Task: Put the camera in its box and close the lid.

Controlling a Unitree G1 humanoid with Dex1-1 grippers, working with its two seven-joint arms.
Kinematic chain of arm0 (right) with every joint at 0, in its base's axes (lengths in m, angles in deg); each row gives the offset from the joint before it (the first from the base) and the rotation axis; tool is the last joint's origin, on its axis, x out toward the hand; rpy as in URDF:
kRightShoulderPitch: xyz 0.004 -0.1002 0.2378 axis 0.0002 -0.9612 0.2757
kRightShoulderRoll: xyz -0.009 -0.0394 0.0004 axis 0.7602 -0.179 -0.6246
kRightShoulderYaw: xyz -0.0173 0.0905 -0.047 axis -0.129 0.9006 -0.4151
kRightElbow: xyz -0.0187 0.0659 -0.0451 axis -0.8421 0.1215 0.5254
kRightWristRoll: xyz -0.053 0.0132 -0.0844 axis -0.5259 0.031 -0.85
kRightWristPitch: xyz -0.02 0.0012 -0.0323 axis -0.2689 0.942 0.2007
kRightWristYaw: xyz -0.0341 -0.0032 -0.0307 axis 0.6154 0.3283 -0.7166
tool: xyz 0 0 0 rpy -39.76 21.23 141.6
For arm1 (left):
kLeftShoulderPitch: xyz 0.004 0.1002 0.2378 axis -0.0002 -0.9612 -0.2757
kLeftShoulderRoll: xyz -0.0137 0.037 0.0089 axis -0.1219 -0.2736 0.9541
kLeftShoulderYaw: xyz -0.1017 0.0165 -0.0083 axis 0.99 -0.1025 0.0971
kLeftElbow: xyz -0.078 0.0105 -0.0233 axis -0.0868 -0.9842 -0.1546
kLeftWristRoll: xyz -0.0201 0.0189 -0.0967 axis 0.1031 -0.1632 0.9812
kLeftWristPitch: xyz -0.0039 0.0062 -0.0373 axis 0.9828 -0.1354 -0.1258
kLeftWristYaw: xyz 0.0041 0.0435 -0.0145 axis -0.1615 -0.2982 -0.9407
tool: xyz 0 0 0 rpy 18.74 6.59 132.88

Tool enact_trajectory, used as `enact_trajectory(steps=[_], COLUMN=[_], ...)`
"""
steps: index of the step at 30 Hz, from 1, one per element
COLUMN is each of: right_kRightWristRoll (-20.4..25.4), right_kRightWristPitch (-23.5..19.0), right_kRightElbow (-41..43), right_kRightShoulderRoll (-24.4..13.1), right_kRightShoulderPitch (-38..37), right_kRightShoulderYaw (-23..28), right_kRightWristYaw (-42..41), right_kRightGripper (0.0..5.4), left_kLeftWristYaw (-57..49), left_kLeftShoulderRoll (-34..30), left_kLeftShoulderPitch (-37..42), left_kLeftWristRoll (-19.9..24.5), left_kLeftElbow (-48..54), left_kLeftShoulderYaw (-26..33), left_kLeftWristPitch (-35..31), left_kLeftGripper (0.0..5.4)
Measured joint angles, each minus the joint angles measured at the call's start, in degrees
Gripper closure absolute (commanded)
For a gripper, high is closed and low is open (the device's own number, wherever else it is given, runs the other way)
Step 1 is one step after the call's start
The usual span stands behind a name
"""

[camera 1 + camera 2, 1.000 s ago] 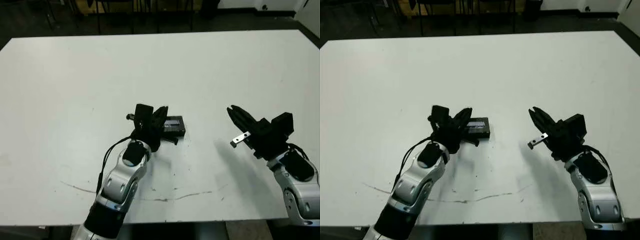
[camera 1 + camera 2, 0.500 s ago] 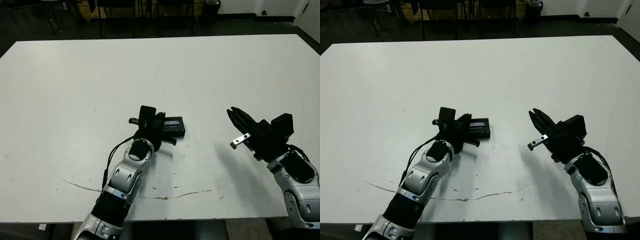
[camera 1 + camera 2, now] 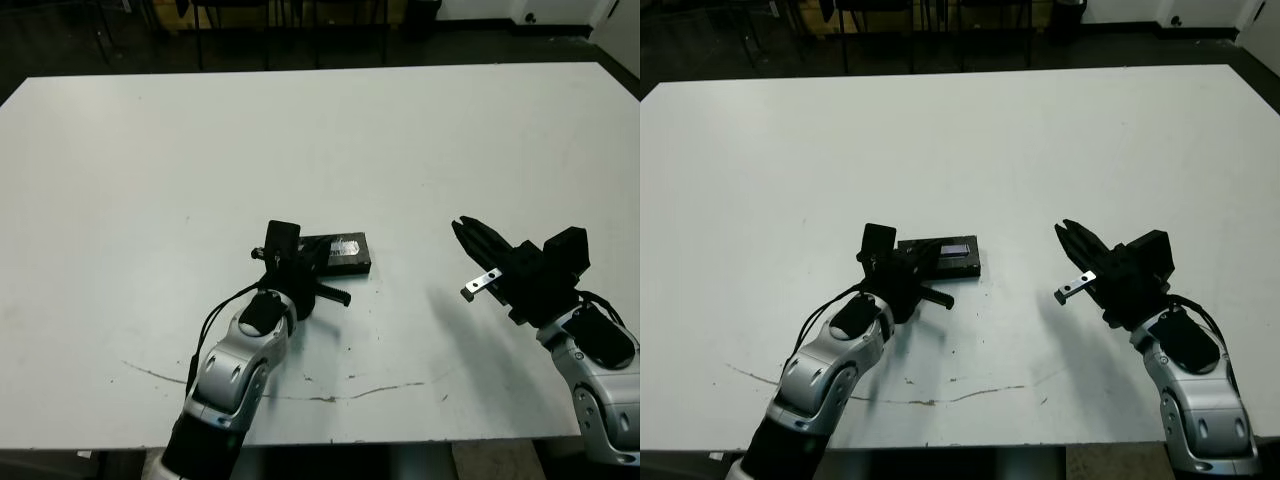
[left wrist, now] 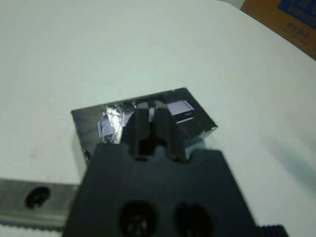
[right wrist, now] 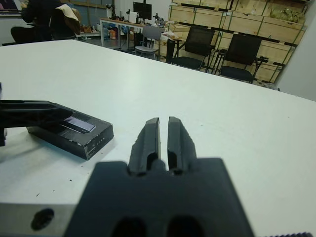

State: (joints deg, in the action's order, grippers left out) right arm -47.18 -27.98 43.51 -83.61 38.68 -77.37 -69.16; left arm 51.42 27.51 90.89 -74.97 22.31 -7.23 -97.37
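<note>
A: Is the task nearly finished?

B: I judge yes. The lid [image 3: 338,250] lies flat on the box [image 5: 74,138], near the middle of the table [image 3: 150,150]. The camera is not visible, so probably it is inside.

A: And the claws?

B: The left gripper [image 4: 152,114] has its fingers together, holding nothing, and has its fingertips over the middle of the lid. The right gripper [image 5: 159,133] is also closed and empty, well apart to the right.

A: What remains?

B: Maybe only to press the lid fully; I cannot tell if it is seated.
</note>
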Motion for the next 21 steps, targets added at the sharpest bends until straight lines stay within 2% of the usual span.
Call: enact_trajectory(steps=[5, 8, 11, 15, 19, 21], right_kRightWristRoll=[0.1, 0.0, -0.3, -0.8, -2.3, -3.4], right_kRightWristPitch=[-0.3, 0.7, 0.9, 3.0, 4.6, 4.5], right_kRightElbow=[-0.1, -0.4, -0.3, -0.3, -0.5, -0.3], right_kRightShoulderRoll=[0.1, 0.5, 1.1, 3.1, 5.3, 6.4], right_kRightShoulderPitch=[0.0, -0.2, -0.6, -1.0, -1.1, -1.2], right_kRightShoulderYaw=[0.2, 0.2, 0.2, 0.2, -0.4, -0.9], right_kRightWristYaw=[0.0, 0.1, 1.3, 3.5, 5.9, 8.1], right_kRightGripper=[5.4, 5.4, 5.4, 5.4, 5.4, 5.4], left_kLeftWristYaw=[0.0, 0.7, 2.4, 6.2, 10.0, 10.1], left_kLeftShoulderRoll=[0.0, -0.1, -2.0, -8.4, -14.2, -16.2], left_kLeftShoulderPitch=[-0.1, -1.4, -3.6, -7.1, -9.6, -10.8], left_kLeftWristRoll=[2.1, 2.7, 0.8, -3.3, -2.5, -2.3], left_kLeftElbow=[1.5, 3.4, 5.8, 7.2, 6.1, 4.0], left_kLeftShoulderYaw=[2.9, 5.3, 6.2, 9.1, 16.5, 20.5], left_kLeftWristPitch=[-1.4, 0.3, 10.1, 27.7, 37.9, 40.5], left_kLeftGripper=[5.36, 5.36, 5.36, 5.36, 5.36, 5.36])
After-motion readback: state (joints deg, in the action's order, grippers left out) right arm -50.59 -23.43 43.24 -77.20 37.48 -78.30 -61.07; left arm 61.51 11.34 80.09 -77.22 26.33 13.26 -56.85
